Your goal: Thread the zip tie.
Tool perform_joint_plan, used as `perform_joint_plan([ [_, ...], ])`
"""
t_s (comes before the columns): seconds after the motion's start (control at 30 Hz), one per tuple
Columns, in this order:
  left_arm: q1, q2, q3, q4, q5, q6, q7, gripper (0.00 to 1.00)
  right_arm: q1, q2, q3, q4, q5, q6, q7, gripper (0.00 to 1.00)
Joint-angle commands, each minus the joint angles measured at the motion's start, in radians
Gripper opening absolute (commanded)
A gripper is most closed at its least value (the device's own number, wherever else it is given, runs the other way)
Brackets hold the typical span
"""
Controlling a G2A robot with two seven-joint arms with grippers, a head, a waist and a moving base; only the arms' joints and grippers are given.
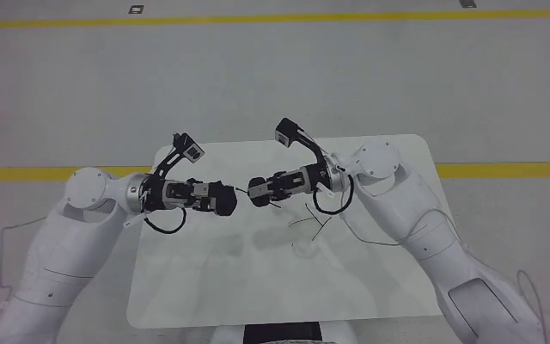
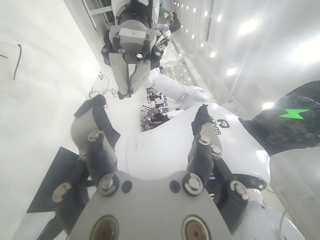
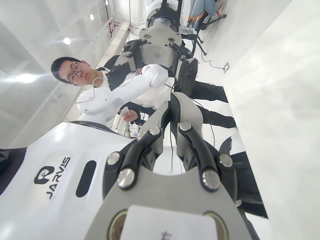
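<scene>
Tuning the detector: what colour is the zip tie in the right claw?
Black. The zip tie pinched in the right claw, best in the left wrist view.

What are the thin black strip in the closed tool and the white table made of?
Thin black strip: probably flexible matte plastic, since it curves slightly. White rounded table: smooth, faintly glossy, perhaps laminate or plastic; the look leaves it open.
</scene>
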Motion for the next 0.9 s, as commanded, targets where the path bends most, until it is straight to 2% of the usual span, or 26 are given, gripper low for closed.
perform_joint_plan([
  [0.0,0.005,0.000,-0.005,-0.001,0.001,-0.014,0.010,1.00,-0.010,0.003,0.018,0.000,-0.013,0.009,-0.061,0.00],
  [0.07,0.013,0.000,-0.009,-0.005,0.002,-0.033,0.024,1.00,-0.030,0.006,0.040,-0.011,-0.025,0.019,-0.138,0.00],
  [0.3,0.042,-0.004,-0.023,-0.007,0.003,-0.110,0.099,1.00,-0.097,0.018,0.107,-0.072,-0.085,0.035,-0.315,0.00],
  [0.4,0.049,-0.004,-0.021,-0.005,0.011,-0.096,0.104,1.00,-0.131,0.022,0.133,-0.099,-0.081,0.042,-0.366,0.00],
  [0.73,0.049,-0.004,-0.021,-0.005,0.011,-0.096,0.104,1.00,-0.132,0.023,0.134,-0.100,-0.085,0.040,-0.372,0.00],
  [0.77,0.054,-0.006,-0.016,-0.003,0.007,-0.094,0.133,1.00,-0.138,0.023,0.134,-0.105,-0.103,0.034,-0.394,0.00],
  [0.83,0.069,-0.014,-0.004,-0.003,-0.032,-0.135,0.194,1.00,-0.157,0.019,0.140,-0.116,-0.100,0.011,-0.467,0.00],
  [0.87,0.070,-0.017,-0.002,-0.004,-0.034,-0.176,0.212,1.00,-0.164,0.018,0.140,-0.120,-0.123,-0.003,-0.507,0.00],
])
